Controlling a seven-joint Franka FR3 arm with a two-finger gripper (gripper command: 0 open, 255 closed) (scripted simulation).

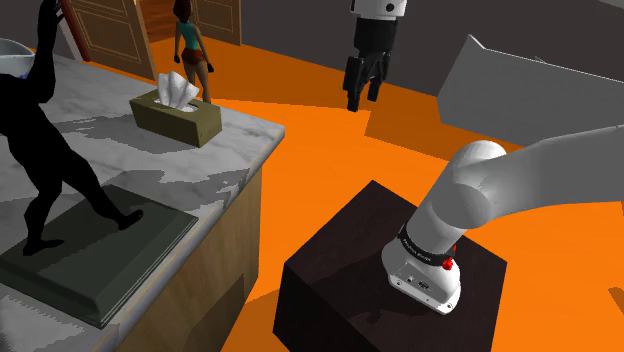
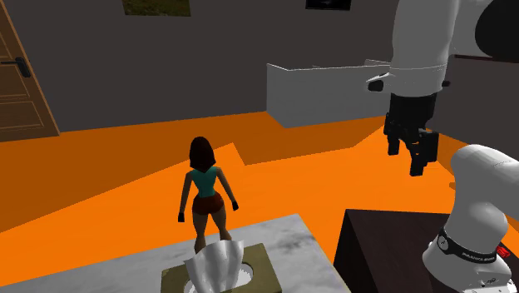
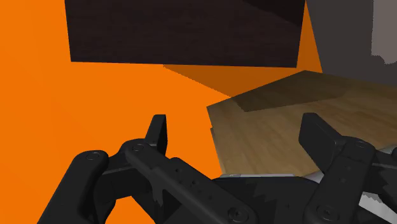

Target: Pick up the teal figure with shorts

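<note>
One small figure (image 1: 190, 45) of a dark-haired woman in a teal top and reddish-brown shorts stands upright on the marble counter (image 1: 235, 140), near its far edge in the shoulder view. Just beside her, nearer the camera, sits an olive tissue box (image 1: 177, 112) with a white tissue poking from its top. Further along the same counter, a black figure (image 1: 40, 150) poses on a dark slab base (image 1: 100, 255). Well apart from the teal figure, off the counter and over the orange floor (image 1: 320, 150), hangs the black gripper (image 1: 358, 95), pointing down with its fingers (image 3: 159, 130) spread apart and nothing between them. Below it sits the dark stand (image 1: 340, 270).
</note>
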